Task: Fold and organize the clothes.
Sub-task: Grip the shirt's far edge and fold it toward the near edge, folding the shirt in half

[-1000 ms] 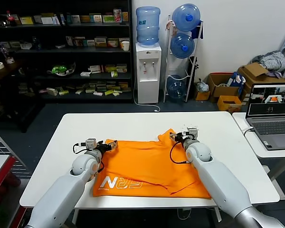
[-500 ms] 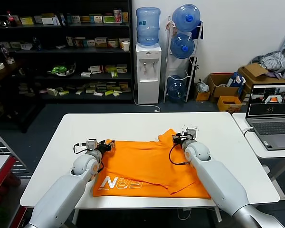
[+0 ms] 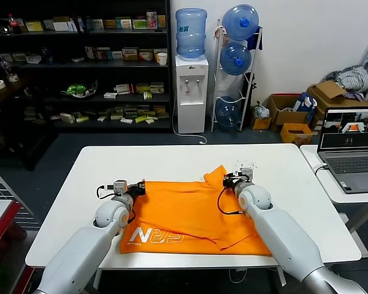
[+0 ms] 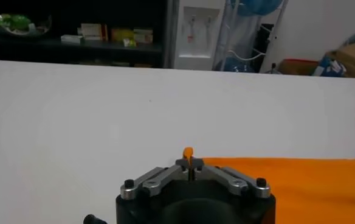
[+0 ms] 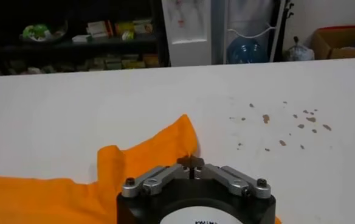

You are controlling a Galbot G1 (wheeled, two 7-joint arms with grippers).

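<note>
White table: orange T-shirt far edge (corners) pinched by left gripper, right gripper.

left arm: reaches forward to the far left corner of the T-shirt
left gripper: fingers closed, pinching the shirt's edge
right arm: reaches forward to the shirt's far right sleeve
right gripper: fingers closed on the sleeve fabric
</note>
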